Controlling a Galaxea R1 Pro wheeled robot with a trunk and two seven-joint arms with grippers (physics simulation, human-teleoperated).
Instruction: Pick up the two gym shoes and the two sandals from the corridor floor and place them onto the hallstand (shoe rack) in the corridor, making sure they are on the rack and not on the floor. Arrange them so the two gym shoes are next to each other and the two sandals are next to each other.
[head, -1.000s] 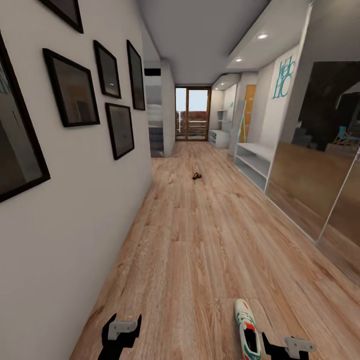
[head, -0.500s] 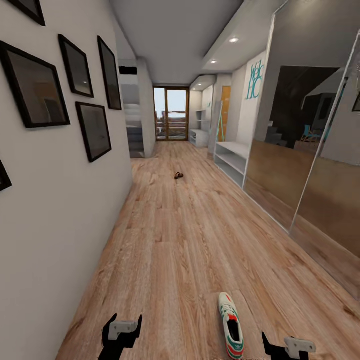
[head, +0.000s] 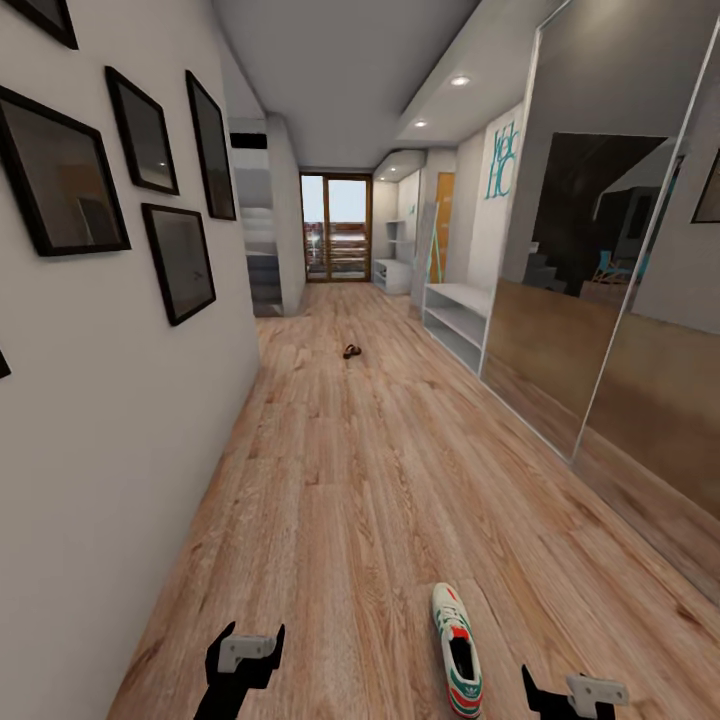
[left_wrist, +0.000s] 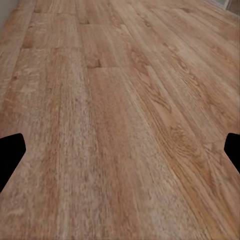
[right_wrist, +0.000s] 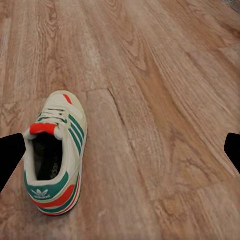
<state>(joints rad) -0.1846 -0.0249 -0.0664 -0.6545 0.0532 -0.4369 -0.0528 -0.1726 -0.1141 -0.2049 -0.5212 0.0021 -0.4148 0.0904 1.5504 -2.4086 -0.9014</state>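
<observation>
View: your camera has swung right since a second ago.
Sneaker (head: 457, 648): on floor (head: 380, 470) beside right tool (head: 572, 693).
Sandal (head: 351, 351): far ahead, near rack (head: 455, 320).
Tools: both released, empty (left (head: 243, 655)).

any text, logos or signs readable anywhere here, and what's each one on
Trefoil logo with a wordmark under it, on the gym shoe's green heel tab: it reads "adidas".
Teal lettering high on the white wall panel beyond the hallstand: stylised, too small to read.
Nothing else is legible.
</observation>
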